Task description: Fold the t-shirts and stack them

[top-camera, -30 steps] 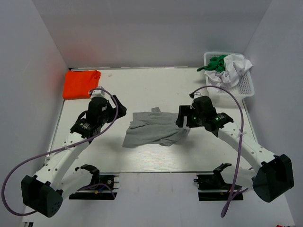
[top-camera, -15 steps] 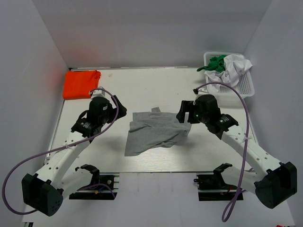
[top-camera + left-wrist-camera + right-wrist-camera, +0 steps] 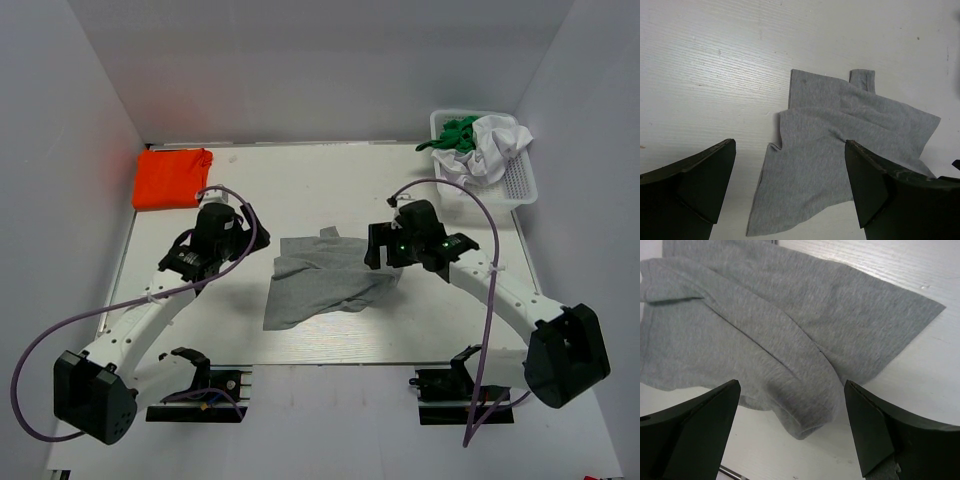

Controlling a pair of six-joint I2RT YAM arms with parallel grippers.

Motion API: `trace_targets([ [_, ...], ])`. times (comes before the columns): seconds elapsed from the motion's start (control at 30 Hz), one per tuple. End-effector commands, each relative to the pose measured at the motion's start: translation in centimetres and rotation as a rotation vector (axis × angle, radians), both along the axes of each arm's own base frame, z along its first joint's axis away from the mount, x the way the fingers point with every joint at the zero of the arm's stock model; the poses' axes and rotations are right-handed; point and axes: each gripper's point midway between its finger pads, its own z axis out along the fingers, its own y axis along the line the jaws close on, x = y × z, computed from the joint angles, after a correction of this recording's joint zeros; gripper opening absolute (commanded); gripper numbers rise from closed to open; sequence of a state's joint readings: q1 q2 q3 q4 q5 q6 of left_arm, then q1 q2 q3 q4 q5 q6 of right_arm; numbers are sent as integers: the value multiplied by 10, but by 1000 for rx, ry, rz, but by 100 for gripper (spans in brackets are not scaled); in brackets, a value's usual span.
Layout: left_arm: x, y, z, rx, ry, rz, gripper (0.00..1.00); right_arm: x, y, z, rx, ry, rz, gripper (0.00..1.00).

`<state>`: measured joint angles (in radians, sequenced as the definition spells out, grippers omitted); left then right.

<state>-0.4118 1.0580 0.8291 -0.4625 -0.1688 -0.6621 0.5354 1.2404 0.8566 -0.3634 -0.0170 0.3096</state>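
A grey t-shirt [image 3: 325,282] lies crumpled and partly folded at the table's middle. My left gripper [image 3: 243,238] is open and empty, just left of it; in the left wrist view the shirt [image 3: 850,145] lies below the open gripper [image 3: 790,165]. My right gripper [image 3: 378,248] is open and empty above the shirt's right edge; the right wrist view shows the shirt [image 3: 765,325] and a sleeve end [image 3: 807,420] under that gripper [image 3: 792,390]. A folded orange t-shirt [image 3: 170,177] lies at the back left. A green t-shirt [image 3: 460,130] and a white t-shirt [image 3: 497,147] sit in the basket.
A white mesh basket [image 3: 520,182] stands at the back right corner. White walls close in the table on the left, back and right. Purple cables loop above both arms.
The grey shirt's lower left corner has spread forward and it lies flatter. My right gripper drew back to the right, then came left again over the shirt's right edge. My left gripper turned slightly.
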Motion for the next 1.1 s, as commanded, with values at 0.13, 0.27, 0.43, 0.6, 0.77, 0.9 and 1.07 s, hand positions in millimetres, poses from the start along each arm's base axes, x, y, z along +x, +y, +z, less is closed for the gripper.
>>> trace_targets([
  [0.13,1,-2,-2,7,-5,-20,100,2,26,-15,-42,2,112,90],
  [0.27,1,-3,-4,11,4,-20,100,3,24,-32,-107,21,103,90],
  [0.43,0,-2,-6,14,12,-20,100,1,27,-43,-133,37,107,90],
  [0.6,-2,-1,-8,18,21,-20,100,-1,32,-62,-151,68,103,90],
  [0.77,-3,1,-12,27,27,-13,100,8,27,-76,-198,77,35,60],
  [0.9,-4,2,-13,38,34,-19,100,34,15,-51,-217,-16,-103,0],
  [1.07,-3,1,-11,34,24,-19,100,90,-19,61,-133,-289,-374,0],
])
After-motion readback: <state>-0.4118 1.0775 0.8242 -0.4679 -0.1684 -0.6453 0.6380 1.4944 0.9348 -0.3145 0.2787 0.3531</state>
